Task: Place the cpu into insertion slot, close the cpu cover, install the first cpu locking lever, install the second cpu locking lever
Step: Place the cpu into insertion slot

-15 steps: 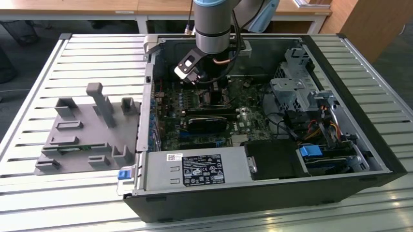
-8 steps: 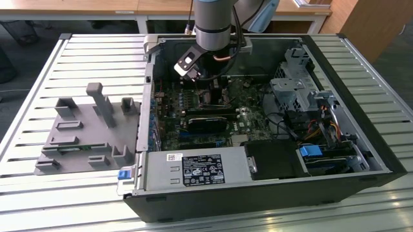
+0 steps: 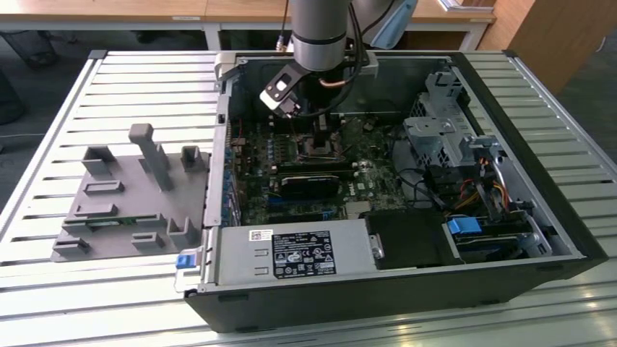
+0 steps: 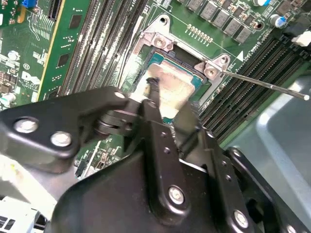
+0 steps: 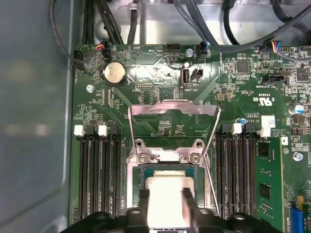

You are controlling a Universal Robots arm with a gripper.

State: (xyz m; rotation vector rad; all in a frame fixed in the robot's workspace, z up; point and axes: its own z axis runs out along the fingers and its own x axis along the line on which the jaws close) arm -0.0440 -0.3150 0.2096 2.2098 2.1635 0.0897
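Here, pincer [image 5: 165,195] closing above cpu [image 5: 164,209] at insertion slot [image 5: 167,169], cpu partly hidden.

Table [image 3: 115,72]: silver metal slats, shiny where light hits.
Desks [image 3: 144,11]: pale wood, white legs, far side.
Board [image 3: 554,36]: brown wood, far, the exterior view's right.
Floor [image 3: 590,101]: dark grey.

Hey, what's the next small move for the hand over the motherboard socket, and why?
Probably closing the fingers above the chip, as it is already let go. The hand holds nothing; the small square silver-grey chip lies beneath the fingertips, in the square black socket; whether it is fully seated can't be told. The thin silvery frame cover stands raised, clear of the way.
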